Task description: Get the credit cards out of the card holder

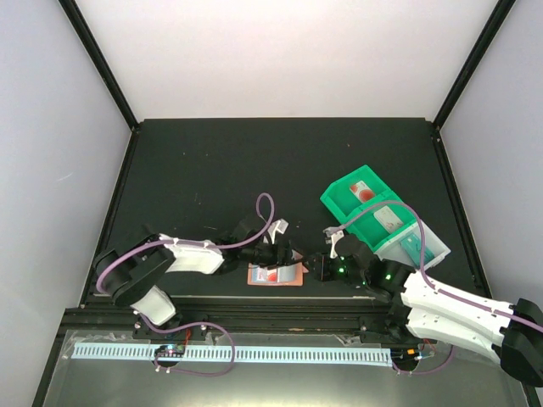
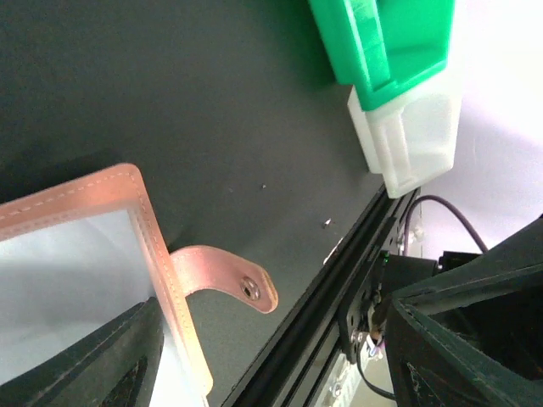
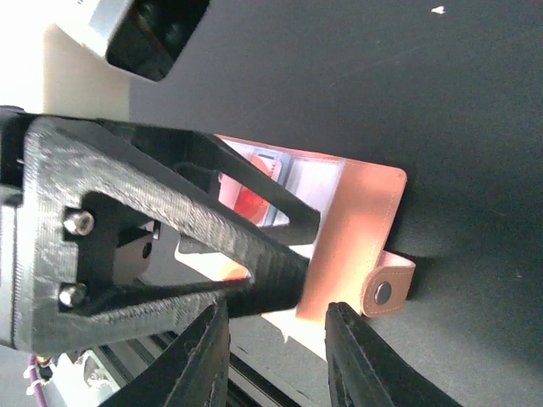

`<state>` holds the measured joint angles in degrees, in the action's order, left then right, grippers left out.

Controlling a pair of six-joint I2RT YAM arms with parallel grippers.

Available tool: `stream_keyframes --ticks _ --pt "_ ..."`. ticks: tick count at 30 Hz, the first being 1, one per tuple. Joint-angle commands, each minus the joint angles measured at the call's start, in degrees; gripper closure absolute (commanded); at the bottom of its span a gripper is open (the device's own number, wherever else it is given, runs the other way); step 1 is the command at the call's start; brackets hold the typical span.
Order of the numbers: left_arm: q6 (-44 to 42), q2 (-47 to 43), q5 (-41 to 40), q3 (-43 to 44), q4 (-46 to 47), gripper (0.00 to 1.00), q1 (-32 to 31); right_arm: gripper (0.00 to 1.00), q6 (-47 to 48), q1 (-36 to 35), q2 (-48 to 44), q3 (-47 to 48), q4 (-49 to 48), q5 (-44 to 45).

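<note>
The holder [image 1: 274, 275] lies open and flat on the dark desk [image 1: 212, 170], low in the middle of the overhead view and close to the desk's front edge, between the two grippers. Its salmon border frames pale pockets, and its tab [image 2: 225, 284] curls out from one side, snap showing. The cards [image 3: 250, 199] sit in the pockets, one showing a red mark

The left gripper [image 1: 287, 257] comes in from the left and is released, spread wide. In its own camera one finger [image 2: 93, 365] lies over the holder's pale inner face at the lower left, while the other [image 2: 462, 339] stands well off at the lower right, past the tab. I cannot tell whether the near finger presses the holder or only hangs over it

The right gripper [image 1: 321, 267] sits just right of the holder. Its fingers [image 3: 204, 356] stand partly apart at the bottom of its view, released, with the holder's edge and tab just beyond the tips

A green bin [image 1: 338, 200] rests right of centre in the overhead view, well apart from the holder
</note>
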<state>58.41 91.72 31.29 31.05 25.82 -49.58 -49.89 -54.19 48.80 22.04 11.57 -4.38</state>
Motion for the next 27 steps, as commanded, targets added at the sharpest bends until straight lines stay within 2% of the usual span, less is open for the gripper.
stream_keyframes --ticks 1,7,14,20,27 --pt "-2.41 -5.03 -1.04 2.26 -4.23 0.27 0.02 0.69 -0.47 -0.02 -0.23 0.27 -1.77 -0.99" --pt "-4.83 -11.09 -3.62 0.67 -11.22 0.28 2.25 0.69 -1.22 -0.73 2.27 1.59 -3.88 -1.99" --pt "-7.04 -23.77 -7.93 -4.88 -20.42 0.30 6.89 0.70 -1.84 -2.69 8.48 5.93 -7.85 -3.06" --pt "-9.02 -34.20 -12.20 -8.85 -32.46 0.33 11.33 0.70 -2.40 -6.29 16.42 11.38 -11.01 -2.59" --pt "-7.00 -43.71 -12.98 -16.31 -35.13 0.37 14.61 0.71 -2.38 -8.91 28.77 16.81 -14.10 -2.20"
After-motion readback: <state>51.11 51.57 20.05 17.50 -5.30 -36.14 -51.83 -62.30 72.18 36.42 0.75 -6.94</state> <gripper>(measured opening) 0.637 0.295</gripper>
